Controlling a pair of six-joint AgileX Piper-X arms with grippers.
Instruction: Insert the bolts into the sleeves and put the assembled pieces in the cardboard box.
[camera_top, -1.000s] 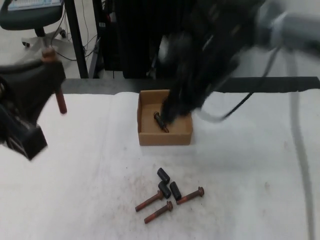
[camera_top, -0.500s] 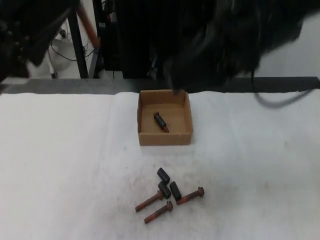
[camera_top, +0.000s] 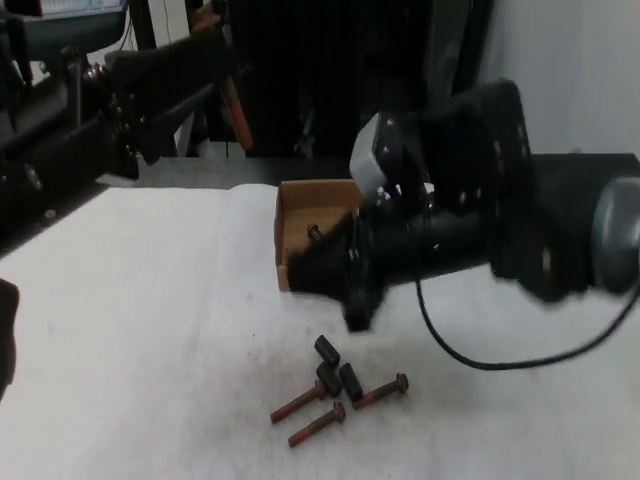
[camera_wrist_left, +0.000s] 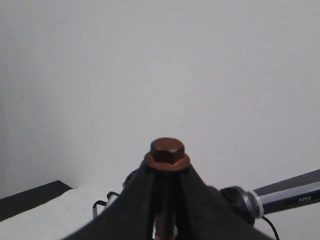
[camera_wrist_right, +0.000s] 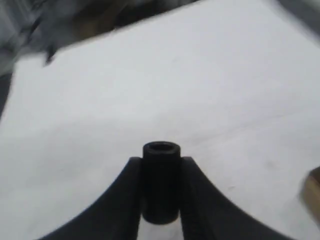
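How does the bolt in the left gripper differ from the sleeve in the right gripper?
The bolt in the left gripper is rusty brown with a solid hexagonal head; the sleeve in the right gripper is black with an open hole at its end. The bolt shows against a pale wall, the sleeve over the white bench. Both are clamped with one end sticking out.

The rust-brown hex-headed metal bolt (camera_wrist_left: 167, 152) looks dull and slightly tarnished, the black cylindrical sleeve (camera_wrist_right: 161, 182) smooth and matt, the open brown cardboard box (camera_top: 300, 190) plain matt paperboard, and the white bench cover (camera_top: 150, 330) soft, faintly smudged cloth.
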